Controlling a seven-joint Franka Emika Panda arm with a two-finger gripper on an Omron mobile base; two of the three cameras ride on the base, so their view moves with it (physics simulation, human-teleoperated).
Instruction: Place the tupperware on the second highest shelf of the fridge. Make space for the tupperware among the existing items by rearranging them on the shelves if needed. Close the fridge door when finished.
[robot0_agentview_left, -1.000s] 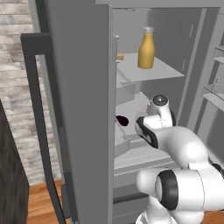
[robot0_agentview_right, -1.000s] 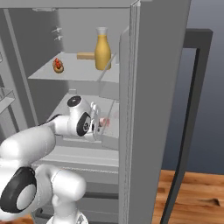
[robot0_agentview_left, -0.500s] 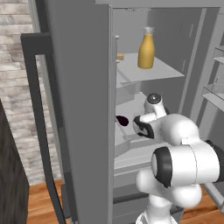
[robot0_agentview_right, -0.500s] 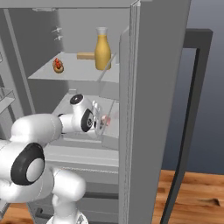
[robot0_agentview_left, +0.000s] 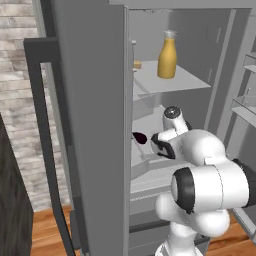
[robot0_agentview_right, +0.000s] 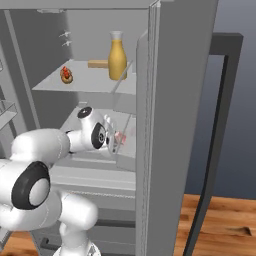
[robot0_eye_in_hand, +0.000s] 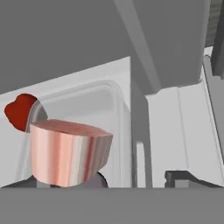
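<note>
Item: tupperware, clear rigid tub with pinkish contents, resting on the second highest shelf of the fridge. Probably light, smooth-walled, slippery; grip across opposite rims. Gripper: jaw state cannot be told

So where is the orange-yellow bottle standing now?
The orange-yellow bottle stands upright on an upper fridge shelf, above the gripper; right base view shows a small red item to its left.
</note>
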